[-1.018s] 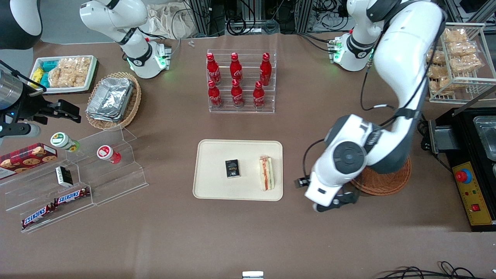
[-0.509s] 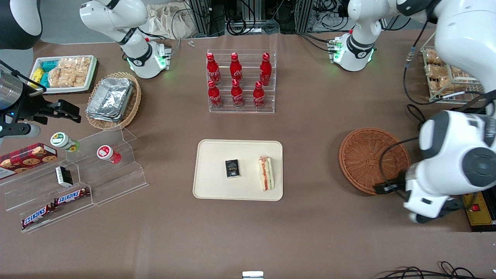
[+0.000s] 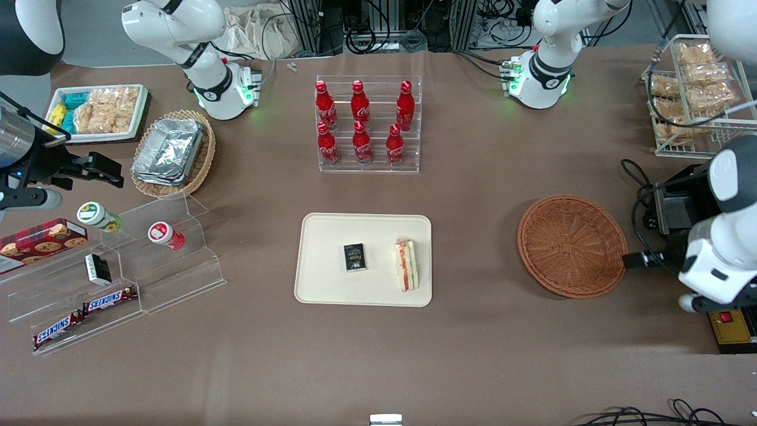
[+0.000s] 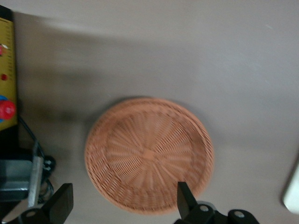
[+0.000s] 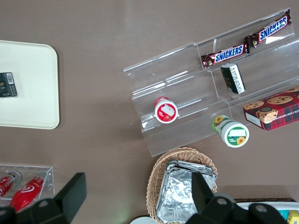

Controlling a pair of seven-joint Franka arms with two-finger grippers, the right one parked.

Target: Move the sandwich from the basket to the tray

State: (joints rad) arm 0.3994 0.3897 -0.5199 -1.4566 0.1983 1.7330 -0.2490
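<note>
Front view: the sandwich [image 3: 407, 264] lies on the tray [image 3: 322, 284], near the rim that faces the basket [image 3: 572, 245], with a small black packet [image 3: 355, 257] beside it toward the tray's middle. The basket sits bare, well apart from the tray, at the working arm's end of the surface [image 3: 473, 355]. By this evidence the placing step looks done and the arm is in its pull-back; nothing further seems called for except a clear retreat. The end effector [image 3: 695, 303] hangs high beside the basket, close to the yellow control box [image 3: 733, 322] and a tangle of black cable [image 3: 641, 177], which crowd that edge. Open brown surface separates basket from tray and runs broad along the edge nearest the camera.

Left wrist view: the end effector [image 4: 124, 207] hovers over the woven basket [image 4: 148, 154], its two dark fingers [image 4: 63, 205] spread wide with nothing between them. The weave appears empty, though the shot is soft. The yellow box [image 4: 5, 74] and a corner of the tray [image 4: 292, 193] mark the limits either way.

Right wrist view: the tray [image 5: 28, 93] shows again, sandwich out of frame.
</note>
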